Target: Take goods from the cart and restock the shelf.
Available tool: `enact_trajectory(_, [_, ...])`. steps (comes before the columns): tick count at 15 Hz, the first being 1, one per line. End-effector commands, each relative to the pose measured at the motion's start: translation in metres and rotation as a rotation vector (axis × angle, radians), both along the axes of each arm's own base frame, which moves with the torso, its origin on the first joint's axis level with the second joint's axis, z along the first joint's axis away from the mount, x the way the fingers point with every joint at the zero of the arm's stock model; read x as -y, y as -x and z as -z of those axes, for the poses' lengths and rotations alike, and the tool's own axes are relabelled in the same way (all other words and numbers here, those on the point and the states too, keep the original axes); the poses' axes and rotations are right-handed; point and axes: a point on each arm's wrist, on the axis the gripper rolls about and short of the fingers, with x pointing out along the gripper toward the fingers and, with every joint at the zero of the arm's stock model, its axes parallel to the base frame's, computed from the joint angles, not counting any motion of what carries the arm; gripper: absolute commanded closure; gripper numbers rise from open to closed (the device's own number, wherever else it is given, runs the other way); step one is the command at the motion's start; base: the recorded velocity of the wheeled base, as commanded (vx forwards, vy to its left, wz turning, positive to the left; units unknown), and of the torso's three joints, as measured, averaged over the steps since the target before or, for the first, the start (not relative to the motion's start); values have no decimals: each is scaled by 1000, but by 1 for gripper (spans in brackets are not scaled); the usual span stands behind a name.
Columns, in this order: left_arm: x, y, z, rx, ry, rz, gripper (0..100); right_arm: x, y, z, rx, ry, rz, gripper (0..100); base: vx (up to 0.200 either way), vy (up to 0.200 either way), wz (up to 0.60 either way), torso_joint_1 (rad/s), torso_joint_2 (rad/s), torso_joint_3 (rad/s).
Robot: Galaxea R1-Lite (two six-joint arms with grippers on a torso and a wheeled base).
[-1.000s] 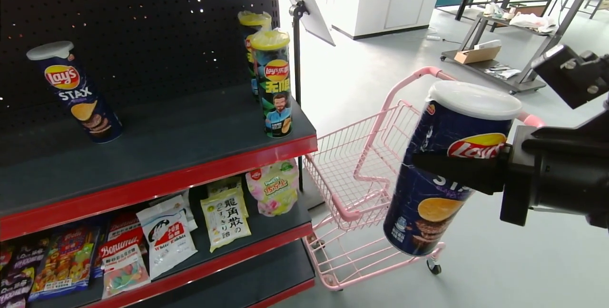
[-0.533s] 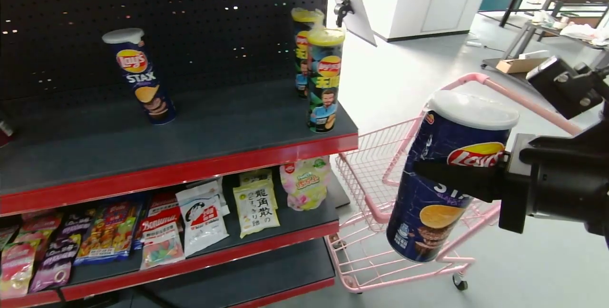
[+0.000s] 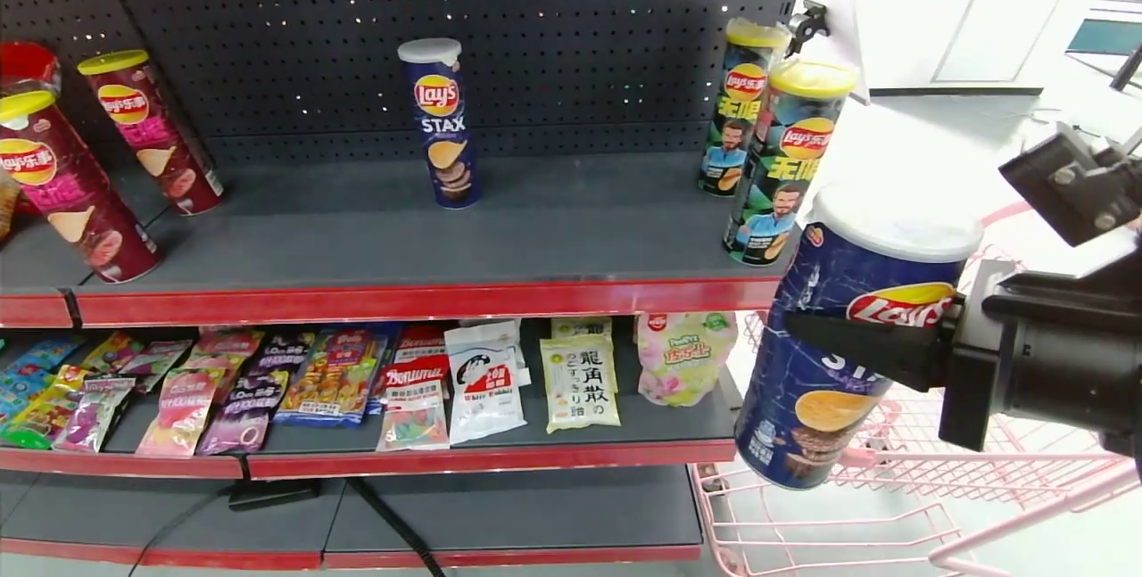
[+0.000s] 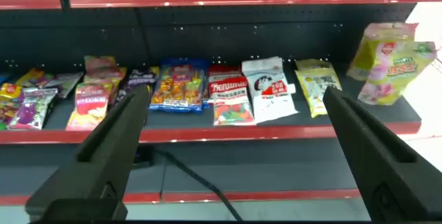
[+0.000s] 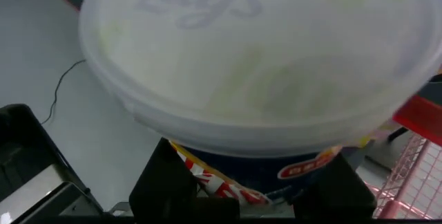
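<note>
right claw [image 3: 861, 341] is clamped on a blue chip can [image 3: 816, 421] held just right of the shelf [image 3: 401, 302], near the cart [image 3: 803, 515]; left claw [image 4: 235, 96] is spread wide and empty; a matching can [image 3: 443, 122] stands shelved, so placing this one is pending.

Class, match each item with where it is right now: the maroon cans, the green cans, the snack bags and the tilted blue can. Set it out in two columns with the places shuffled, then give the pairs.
Column A
1. maroon cans
2. green cans
3. snack bags
4. tilted blue can

Column B
a. lying on the middle shelf
b. standing at the left end of the upper shelf
c. held in the right tool
d. standing at the right end of the upper shelf

Pairs: 1-b, 2-d, 3-a, 4-c
</note>
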Motion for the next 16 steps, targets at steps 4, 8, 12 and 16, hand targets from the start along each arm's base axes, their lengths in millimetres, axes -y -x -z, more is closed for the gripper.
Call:
enact_trajectory(4, [0,0,0,-2,0,1,0,0,0,9,55,-27,-5,100,0,200,0,6,2,5])
enact_trajectory(8, [0,0,0,-2,0,1,0,-3,-3,11,61,-33,-46,100,0,200,0,1,0,4])
enact_trajectory(12, [0,0,0,-2,0,1,0,-1,-3,10,49,-59,-145,100,0,200,0,5,5,1])
enact_trajectory(16, [0,0,0,-2,0,1,0,3,-4,10,57,-59,-123,100,0,100,0,1,0,0])
